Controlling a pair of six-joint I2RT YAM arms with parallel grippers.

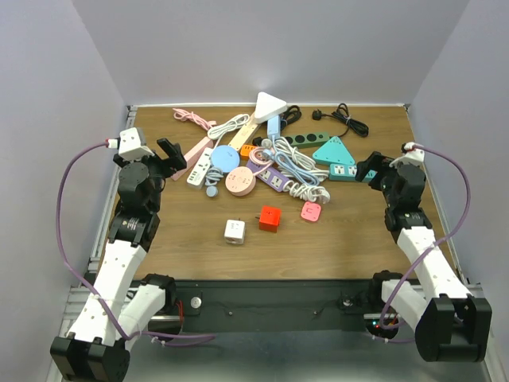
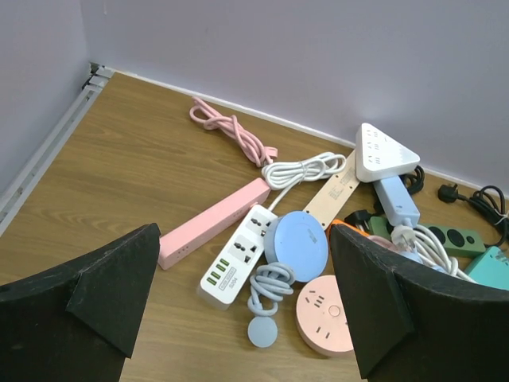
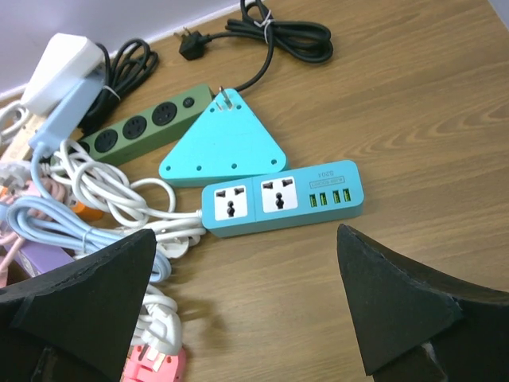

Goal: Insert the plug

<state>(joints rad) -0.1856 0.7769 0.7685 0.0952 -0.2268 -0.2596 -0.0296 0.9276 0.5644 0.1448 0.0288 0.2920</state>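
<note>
Item: black plug (image 3: 188,45), loose on the bench (image 3: 413,103) beyond the teal power strip (image 3: 282,197), apart from it, on a tied black cord (image 3: 278,32). Right end effector (image 3: 242,255): just short of the strip, jaws wide, empty. Left end effector (image 1: 173,155): well left of the strip, jaws wide, empty. Handling, likely: grip the plug body, prongs clear; square them to a socket; steady the strip.

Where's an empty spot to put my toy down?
The bare wood on the near side of the white cube and red cube is free. So is the far right corner beside the black cable. The heap of power strips behind is crowded.
</note>
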